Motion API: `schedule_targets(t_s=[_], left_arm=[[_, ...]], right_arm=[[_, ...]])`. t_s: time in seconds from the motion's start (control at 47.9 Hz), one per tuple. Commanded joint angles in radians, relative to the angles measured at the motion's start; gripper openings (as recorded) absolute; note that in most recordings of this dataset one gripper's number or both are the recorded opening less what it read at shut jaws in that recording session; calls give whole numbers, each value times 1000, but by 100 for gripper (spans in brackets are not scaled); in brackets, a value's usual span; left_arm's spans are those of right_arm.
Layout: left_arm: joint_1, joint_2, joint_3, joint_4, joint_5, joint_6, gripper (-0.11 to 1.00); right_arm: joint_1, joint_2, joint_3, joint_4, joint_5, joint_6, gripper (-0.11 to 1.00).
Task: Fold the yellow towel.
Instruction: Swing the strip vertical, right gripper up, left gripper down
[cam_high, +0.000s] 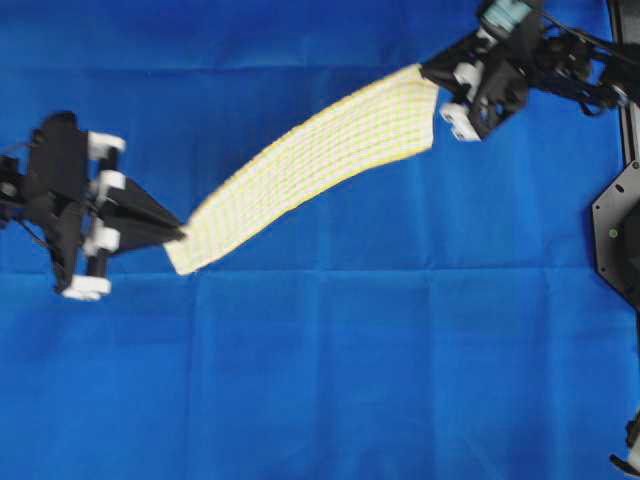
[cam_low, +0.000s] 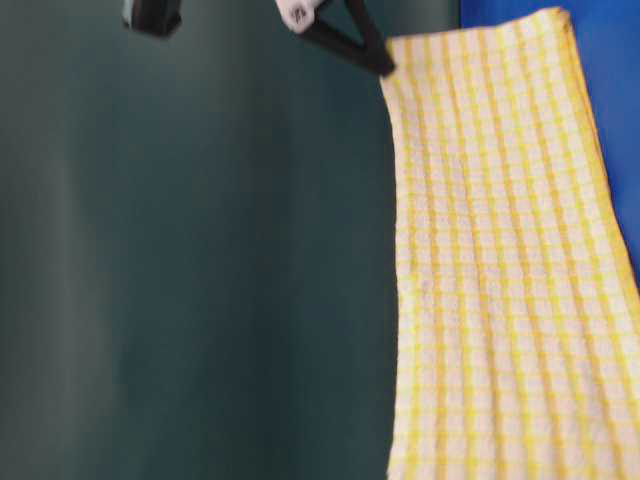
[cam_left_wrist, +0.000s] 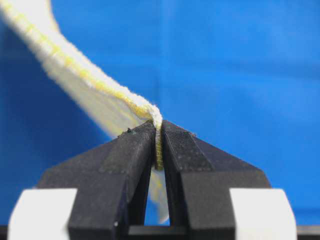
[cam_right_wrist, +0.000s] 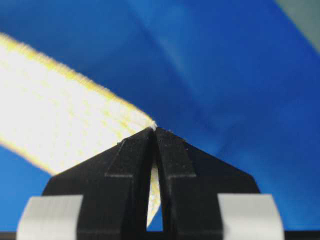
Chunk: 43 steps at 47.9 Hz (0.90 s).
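Observation:
The yellow towel (cam_high: 318, 160), white with thin yellow checks, is stretched in the air as a long band between my two grippers, sagging a little in the middle. My left gripper (cam_high: 181, 236) is shut on the towel's lower left corner; the wrist view shows the yellow hem (cam_left_wrist: 158, 145) pinched between the black fingers. My right gripper (cam_high: 427, 72) is shut on the upper right corner, and its wrist view shows the cloth (cam_right_wrist: 65, 120) running off to the left. In the table-level view the towel (cam_low: 500, 270) hangs down close to the camera, held at the top by a gripper (cam_low: 384, 62).
A large plain blue cloth (cam_high: 330, 370) covers the table under the towel. A black mount (cam_high: 618, 235) stands at the right edge.

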Motion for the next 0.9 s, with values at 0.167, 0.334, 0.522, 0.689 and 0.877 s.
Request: schedule_targets(t_s=[0.167,0.334,0.522,0.689,0.877], left_arm=[[-67,176,-187,-2,-20,12,4],[-81,296,-318,0,-20,23,4],[-97,400,-466,3,-14,67,4],[-107,462,-568,3,-9,123,4],[-107,517,-637,3,-6,129,4]], right_arm=[[-43,104,-149,-58,-6,-2,2],[-57,156,-218,-87,-3,-2,2],[-58,199,-276,-112,5,-3,2],[-58,225,-314,-123,21,-5,2],[-58,232,-322,-126,25,-5,2]])
